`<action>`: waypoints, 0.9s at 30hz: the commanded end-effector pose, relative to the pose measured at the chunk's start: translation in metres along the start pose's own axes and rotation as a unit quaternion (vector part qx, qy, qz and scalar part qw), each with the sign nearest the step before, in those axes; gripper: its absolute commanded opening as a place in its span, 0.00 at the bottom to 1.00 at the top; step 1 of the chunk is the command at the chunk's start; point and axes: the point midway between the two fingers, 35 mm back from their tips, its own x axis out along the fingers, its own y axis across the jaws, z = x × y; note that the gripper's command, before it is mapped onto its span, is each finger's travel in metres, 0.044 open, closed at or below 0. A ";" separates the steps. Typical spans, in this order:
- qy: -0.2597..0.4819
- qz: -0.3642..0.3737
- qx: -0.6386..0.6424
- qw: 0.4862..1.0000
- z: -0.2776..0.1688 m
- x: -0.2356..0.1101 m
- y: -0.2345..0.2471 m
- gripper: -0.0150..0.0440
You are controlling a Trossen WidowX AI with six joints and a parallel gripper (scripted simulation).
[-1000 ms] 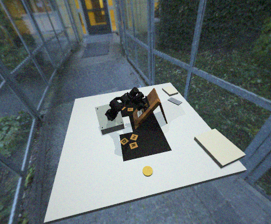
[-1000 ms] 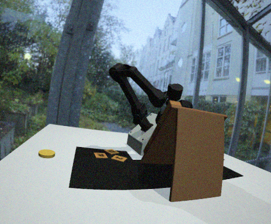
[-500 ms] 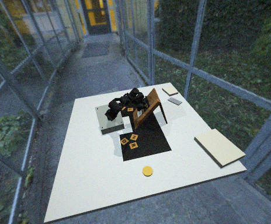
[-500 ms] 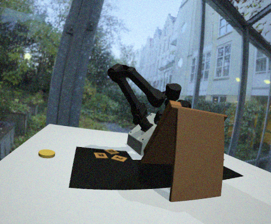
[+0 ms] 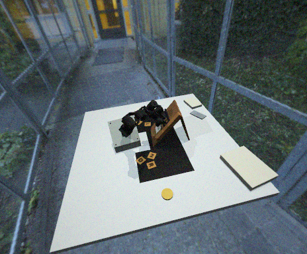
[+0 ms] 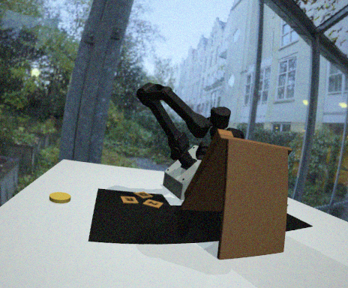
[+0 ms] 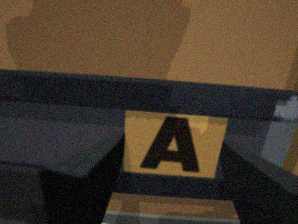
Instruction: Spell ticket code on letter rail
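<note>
In the wrist view my gripper (image 7: 172, 143) is shut on an orange tile marked A (image 7: 172, 145), with a dark finger on each side of it. The tile is upright against the dark letter rail (image 7: 100, 95) on the brown board (image 7: 150, 35) (image 5: 169, 122) (image 6: 252, 195). In the top view the black arm (image 5: 143, 116) (image 6: 177, 112) reaches from its grey base (image 5: 124, 137) to the board's face; in the exterior view the board hides the fingers. Three more orange tiles (image 5: 140, 160) (image 5: 151, 155) (image 5: 151, 165) (image 6: 141, 199) lie on the black mat (image 5: 173, 162) (image 6: 132, 225). Two small orange tiles (image 5: 147, 124) show under the arm.
A yellow disc (image 5: 167, 194) (image 6: 60, 196) lies near the front of the white counter (image 5: 100, 205). A large cream pad (image 5: 249, 167) lies at the right edge. A small cream card (image 5: 192, 102) and a grey card (image 5: 198, 114) lie behind the board.
</note>
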 end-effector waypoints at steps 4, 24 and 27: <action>0.001 0.002 -0.004 1.000 -0.002 0.000 -0.003 0.25; 0.001 0.002 -0.004 1.000 -0.001 0.000 -0.011 0.25; 0.000 0.000 -0.001 1.000 0.000 0.000 -0.011 0.34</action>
